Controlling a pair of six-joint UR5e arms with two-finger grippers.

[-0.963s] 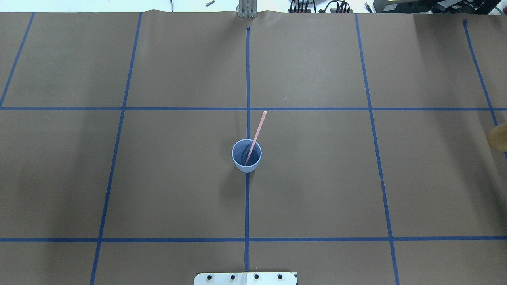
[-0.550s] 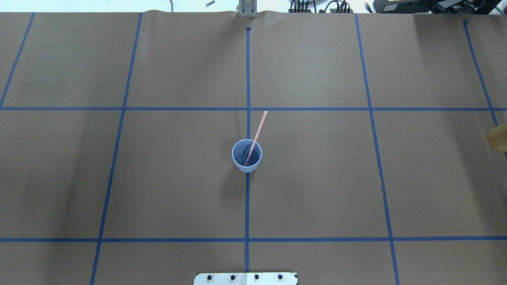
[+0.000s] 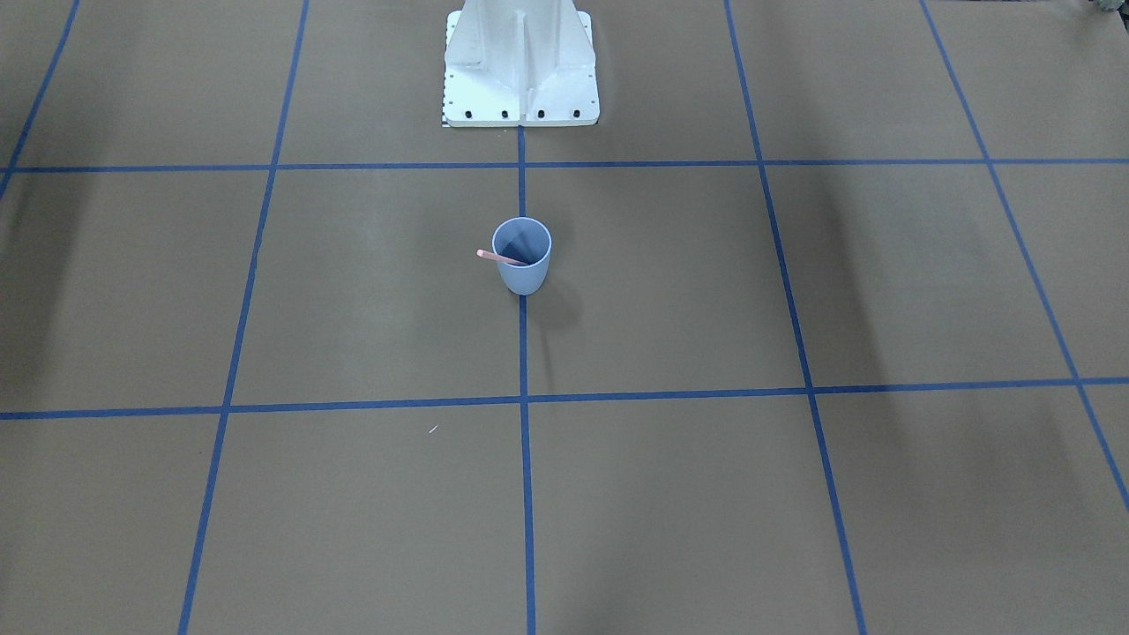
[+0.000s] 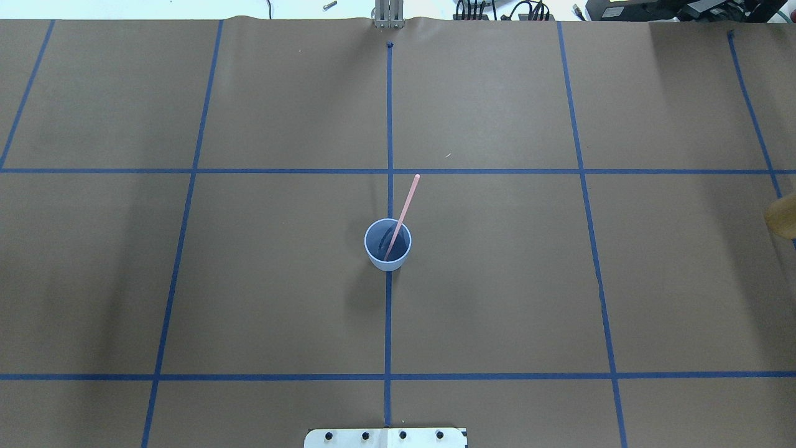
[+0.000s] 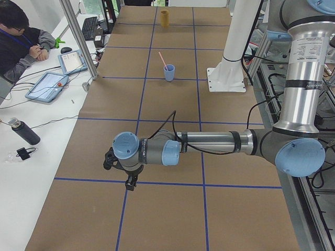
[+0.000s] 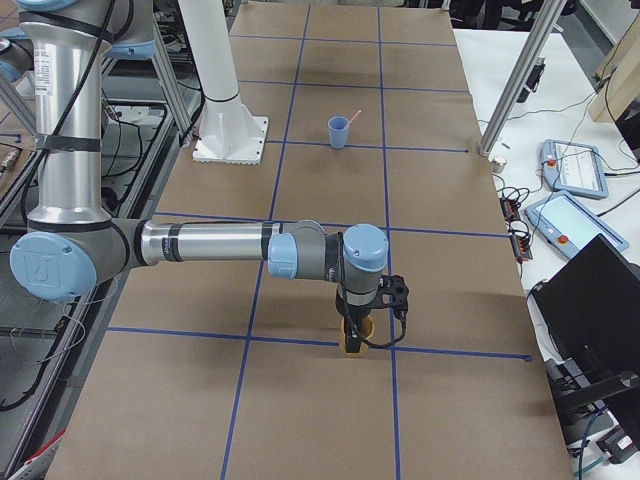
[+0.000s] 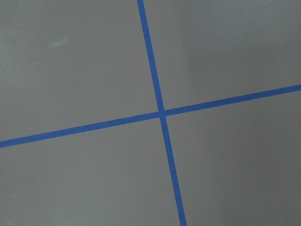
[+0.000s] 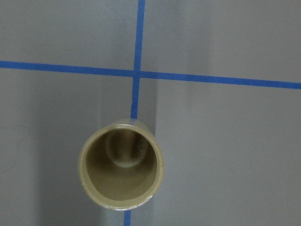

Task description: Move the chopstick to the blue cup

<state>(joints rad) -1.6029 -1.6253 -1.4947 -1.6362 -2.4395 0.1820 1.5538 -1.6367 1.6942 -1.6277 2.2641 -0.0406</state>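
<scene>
The blue cup (image 4: 375, 241) stands upright at the middle of the table on the centre tape line; it also shows in the front-facing view (image 3: 522, 273) and both side views (image 5: 169, 73) (image 6: 339, 133). The pink chopstick (image 4: 407, 199) stands in it, leaning on the rim, its upper end pointing away from the robot base (image 3: 490, 257). My left gripper (image 5: 128, 180) hangs far out at the table's left end. My right gripper (image 6: 358, 328) is at the right end, over a tan cup. Each shows only in a side view, and is open.
A tan cup (image 8: 121, 162) stands upright below the right wrist camera, on a tape line; it shows at the overhead view's right edge (image 4: 782, 214). The white robot base (image 3: 520, 62) is behind the blue cup. Blue tape lines (image 7: 162, 113) cross the brown table cover. An operator (image 5: 21, 36) sits beside the table.
</scene>
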